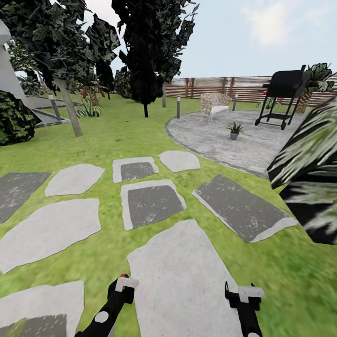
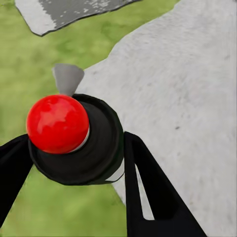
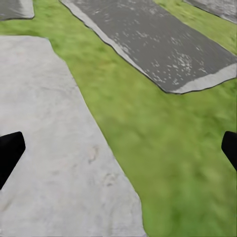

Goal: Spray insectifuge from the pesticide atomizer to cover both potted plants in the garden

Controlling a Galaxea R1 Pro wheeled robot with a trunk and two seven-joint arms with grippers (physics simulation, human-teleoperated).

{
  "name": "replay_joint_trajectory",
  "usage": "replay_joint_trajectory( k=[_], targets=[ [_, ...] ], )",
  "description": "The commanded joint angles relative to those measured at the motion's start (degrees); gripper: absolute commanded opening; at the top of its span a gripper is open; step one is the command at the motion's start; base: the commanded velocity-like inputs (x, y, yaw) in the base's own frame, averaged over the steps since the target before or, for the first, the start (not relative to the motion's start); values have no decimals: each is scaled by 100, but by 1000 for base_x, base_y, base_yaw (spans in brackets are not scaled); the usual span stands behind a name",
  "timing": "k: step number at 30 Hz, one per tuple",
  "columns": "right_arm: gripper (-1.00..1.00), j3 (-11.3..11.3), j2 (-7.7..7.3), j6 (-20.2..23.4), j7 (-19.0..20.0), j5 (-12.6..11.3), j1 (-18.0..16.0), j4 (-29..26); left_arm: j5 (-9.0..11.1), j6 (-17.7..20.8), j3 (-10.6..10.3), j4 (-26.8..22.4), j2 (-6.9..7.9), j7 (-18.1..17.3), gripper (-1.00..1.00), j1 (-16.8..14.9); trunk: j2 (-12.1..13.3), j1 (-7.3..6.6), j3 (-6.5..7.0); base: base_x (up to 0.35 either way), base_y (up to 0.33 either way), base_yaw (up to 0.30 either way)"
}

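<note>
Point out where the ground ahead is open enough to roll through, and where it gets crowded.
Open: the pale stepping stone straight ahead between both grippers, the dark slab beyond it on the right, and the lawn up to the round patio. Crowded: the striped-leaf bush at the right edge, tree trunks on the left, and the grill and wicker chair behind the potted plant.

Your left hand (image 2: 74,163) is gripping the pesticide atomizer (image 2: 74,140), a stubby black cylinder with a shiny red ball tip, fingers pressing it from both sides. In the head view its red tip (image 1: 124,276) is just peeking out above a pale stepping stone. One potted plant (image 1: 234,129), a spiky green rosette in a little grey pot, is sitting upright on the round grey patio (image 1: 243,145), well ahead of you.
</note>
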Motion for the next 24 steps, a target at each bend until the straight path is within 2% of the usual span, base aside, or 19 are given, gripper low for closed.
replay_joint_trajectory(
  k=[1, 13, 24],
  targets=[
    [100, -31, 1, -11, -26, 61, -3, 5, -8, -15, 47, -3, -6, -44, -100, -2, -2, 2, -5, 340, 0, 72],
    [100, -31, 1, -11, -26, 61, -3, 5, 6, -21, 46, -8, -6, -44, -100, 5, -2, 2, -5, 330, 43, 8],
    [100, -29, 9, -11, -26, 60, -3, 5, 6, -24, 46, -12, -6, -44, -100, 14, -2, 2, -9, 31, 13, 25]
  ],
)
